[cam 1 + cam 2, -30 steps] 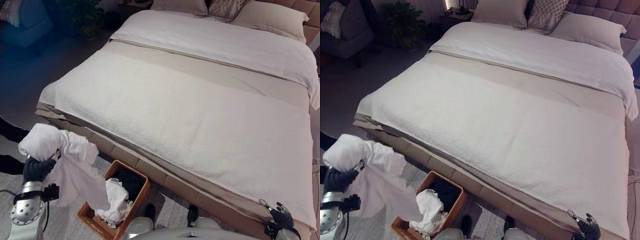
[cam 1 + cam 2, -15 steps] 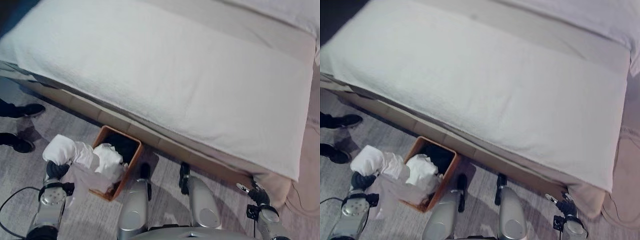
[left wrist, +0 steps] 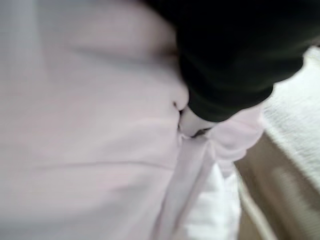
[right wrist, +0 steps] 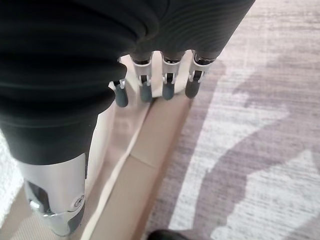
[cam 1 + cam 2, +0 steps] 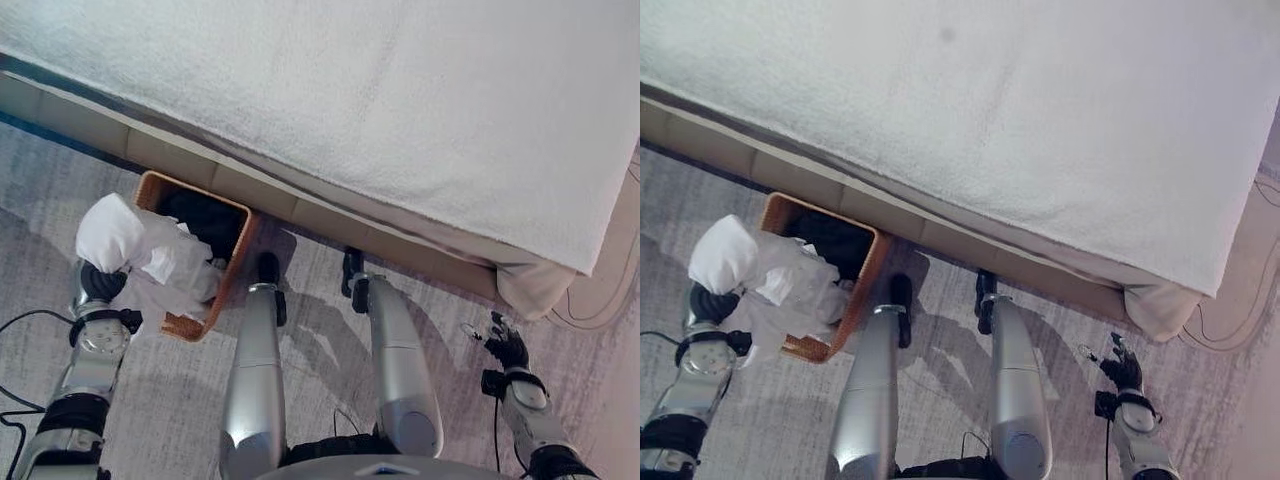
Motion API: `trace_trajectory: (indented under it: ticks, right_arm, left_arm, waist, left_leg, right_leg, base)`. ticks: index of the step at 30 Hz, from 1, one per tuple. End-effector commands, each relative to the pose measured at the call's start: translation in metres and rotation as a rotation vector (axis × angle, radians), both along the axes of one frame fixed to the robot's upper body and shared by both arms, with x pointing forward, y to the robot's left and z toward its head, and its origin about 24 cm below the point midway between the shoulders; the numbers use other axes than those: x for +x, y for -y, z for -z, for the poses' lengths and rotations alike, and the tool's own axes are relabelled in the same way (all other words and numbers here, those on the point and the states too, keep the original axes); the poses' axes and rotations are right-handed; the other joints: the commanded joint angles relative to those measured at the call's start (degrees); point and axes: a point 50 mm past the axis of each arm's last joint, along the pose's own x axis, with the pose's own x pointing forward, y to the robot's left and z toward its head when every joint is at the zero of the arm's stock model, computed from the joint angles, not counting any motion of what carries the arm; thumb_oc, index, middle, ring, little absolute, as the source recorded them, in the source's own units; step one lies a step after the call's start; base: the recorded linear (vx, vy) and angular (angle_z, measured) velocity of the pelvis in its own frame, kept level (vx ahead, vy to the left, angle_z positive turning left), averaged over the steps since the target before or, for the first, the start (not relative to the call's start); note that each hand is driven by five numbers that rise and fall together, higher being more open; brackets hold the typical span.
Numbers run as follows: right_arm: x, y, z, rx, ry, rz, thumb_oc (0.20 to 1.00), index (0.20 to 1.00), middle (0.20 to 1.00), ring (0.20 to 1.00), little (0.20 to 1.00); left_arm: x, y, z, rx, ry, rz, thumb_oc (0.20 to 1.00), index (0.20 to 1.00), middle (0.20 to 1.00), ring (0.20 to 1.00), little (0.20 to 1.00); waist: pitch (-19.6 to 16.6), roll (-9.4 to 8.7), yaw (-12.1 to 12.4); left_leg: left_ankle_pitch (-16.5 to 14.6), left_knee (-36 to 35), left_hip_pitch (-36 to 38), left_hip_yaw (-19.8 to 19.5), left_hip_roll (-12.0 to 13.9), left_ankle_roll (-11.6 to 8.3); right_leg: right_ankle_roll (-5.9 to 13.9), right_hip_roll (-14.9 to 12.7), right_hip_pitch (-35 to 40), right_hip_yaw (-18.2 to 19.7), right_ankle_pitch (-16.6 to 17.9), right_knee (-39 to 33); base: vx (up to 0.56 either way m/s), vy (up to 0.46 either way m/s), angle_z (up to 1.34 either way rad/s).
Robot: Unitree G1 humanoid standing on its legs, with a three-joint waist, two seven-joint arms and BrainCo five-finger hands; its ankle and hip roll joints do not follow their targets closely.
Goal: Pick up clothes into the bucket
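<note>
Now left hand (image 5: 100, 283) fingers clutching white clothes (image 5: 150, 262) over bucket (image 5: 236, 258); right hand (image 5: 1124, 370) relaxed (idle)

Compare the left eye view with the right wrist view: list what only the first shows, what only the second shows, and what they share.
Left eye view alone: the left hand gripping white clothes over the brown basket, which already holds dark clothing. Right wrist view alone: the right hand from close up, fingers relaxed and holding nothing. Shared: the bed's beige base and the grey patterned floor.
</note>
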Motion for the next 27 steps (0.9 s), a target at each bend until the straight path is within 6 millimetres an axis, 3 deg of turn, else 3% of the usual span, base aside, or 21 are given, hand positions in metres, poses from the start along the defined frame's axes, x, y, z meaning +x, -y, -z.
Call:
trace_trajectory:
  ticks: [1,2,3,13,20,25,27]
  right_arm:
    - [-0.005,0.006,-0.004,-0.012,0.038,0.038,1.0,1.0,1.0,1.0,1.0]
    - [-0.005,0.006,-0.004,-0.011,0.039,0.039,1.0,1.0,1.0,1.0,1.0]
    - [-0.004,0.004,-0.006,-0.011,0.047,0.035,1.0,1.0,1.0,1.0,1.0]
    - [0.004,-0.001,-0.004,-0.004,0.029,0.003,1.0,1.0,1.0,1.0,1.0]
    - [0.007,-0.002,-0.004,-0.013,0.015,-0.017,1.0,1.0,1.0,1.0,1.0]
    - [0.01,-0.002,-0.001,-0.026,-0.019,-0.016,1.0,1.0,1.0,1.0,1.0]
    - [0.011,0.0,-0.001,-0.033,-0.03,-0.004,1.0,1.0,1.0,1.0,1.0]
  left_arm:
    - [-0.004,-0.025,-0.025,0.149,0.035,-0.106,0.2,0.2,0.2,0.2,0.2]
    - [-0.004,-0.025,-0.026,0.149,0.036,-0.106,0.278,0.278,0.278,0.278,0.278]
    - [-0.004,-0.028,-0.027,0.174,0.026,-0.132,1.0,1.0,1.0,1.0,1.0]
    - [-0.004,-0.028,-0.024,0.184,-0.033,-0.144,1.0,1.0,1.0,1.0,1.0]
    - [-0.013,-0.023,-0.004,0.097,-0.051,-0.157,1.0,1.0,1.0,1.0,1.0]
    - [-0.018,0.002,0.029,-0.038,-0.079,-0.107,1.0,1.0,1.0,1.0,1.0]
    - [-0.017,0.018,0.041,-0.166,-0.035,-0.077,1.0,1.0,1.0,1.0,1.0]
  waist:
    - [-1.13,-1.34,-0.18]
    - [-1.13,-1.33,-0.15]
    - [-1.13,-1.48,-0.26]
    - [-1.13,-1.23,-0.12]
    - [-1.13,-0.7,0.34]
    - [-1.13,1.29,1.35]
    - [-1.13,2.27,1.56]
  left_leg:
    - [-6.06,5.6,-0.81,0.58,0.01,1.43]
    - [-6.1,5.7,-0.93,0.59,0.02,1.44]
    - [-6.84,7.0,-2.38,0.87,0.07,1.57]
    - [-7.23,7.28,-3.87,0.89,-0.28,2.06]
    - [-5.61,3.53,-0.96,0.6,-0.26,1.95]
    - [-2.23,-4.24,6.54,0.3,-0.65,1.1]
    - [-0.82,-7.76,10.59,0.28,-0.8,0.79]
  right_leg:
    - [3.56,-2.89,2.93,2.94,-5.1,3.96]
    - [3.56,-2.89,2.82,2.96,-5.14,4.06]
    - [3.54,-2.95,1.17,3.2,-5.59,5.19]
    - [3.21,-2.87,-0.97,3.52,-5.98,5.63]
    - [2.95,-2.77,1.32,3.64,-5.22,2.94]
    - [2.93,-2.8,8.03,2.91,-3.49,-2.83]
    - [3.09,-2.74,11.76,2.58,-2.63,-5.45]
  base:
    - [0.0,0.0,0.0]
    - [0.05,0.033,-0.04]
    - [0.03,0.014,-0.05]
    - [0.01,0.014,-0.01]
    - [-0.01,-0.006,0.01]
    - [-0.05,-0.028,-0.01]
    - [-0.08,-0.021,-0.02]
